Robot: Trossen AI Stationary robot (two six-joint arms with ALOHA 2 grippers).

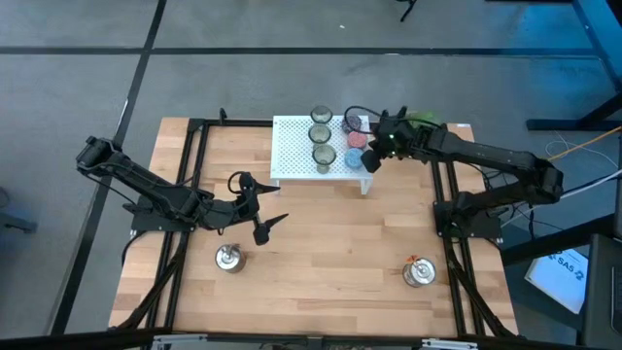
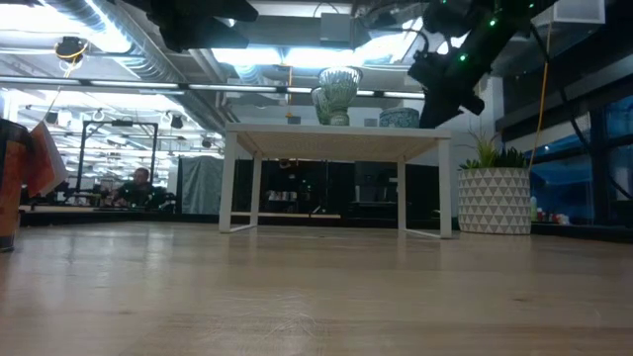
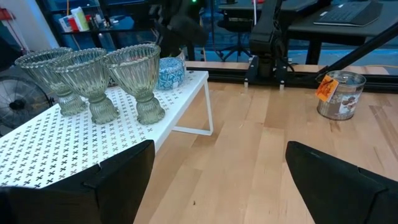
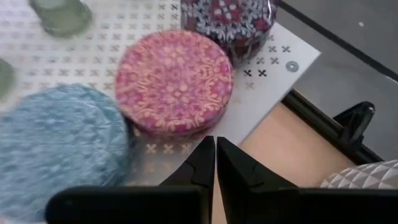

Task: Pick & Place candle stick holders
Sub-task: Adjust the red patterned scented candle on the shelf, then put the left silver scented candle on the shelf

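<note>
- Six holders sit on the white perforated rack [image 1: 301, 156]: three olive-clear glass cups [image 3: 93, 81] in a row, plus blue cup [image 4: 56, 143], pink cup [image 4: 174, 81] and purple cup [image 4: 227, 18] packed close at the rack's right end. Pink and blue look touching or nearly so in the right wrist view.
- Two silver holders stand on the bare surface [image 1: 330, 243]: left silver holder [image 1: 229, 258] near the front left, right silver holder [image 1: 419, 272] near the front right. Both well apart from the rack.
- Right hand [image 4: 214, 162] is clenched, fingers together, nothing held, hovering over the rack edge just beside pink and blue.
- Risk: descending w/ fingers shut. Tips would strike a cup top or the rack, not straddle anything. Likely cause: no reopening before descent.
- Risk: opening in the tight cluster. A finger may shove the neighbour cup; pink could push purple toward the rack corner and off the edge.
- Risk: rack is light, on thin legs. Side load from the right hand could slide or tip it, toppling the tall glass cups.
- Left hand [image 3: 217, 180] is released, fingers spread wide, empty, well above the surface facing the rack's front.
- Risk: advancing lower down, the left fingers may hit the rack leg or edge. Glass cups are narrow-footed and probably tip easily.
- White pot [image 2: 494, 201] w/ plant stands behind the right arm; elbow swing could clip it.
</note>
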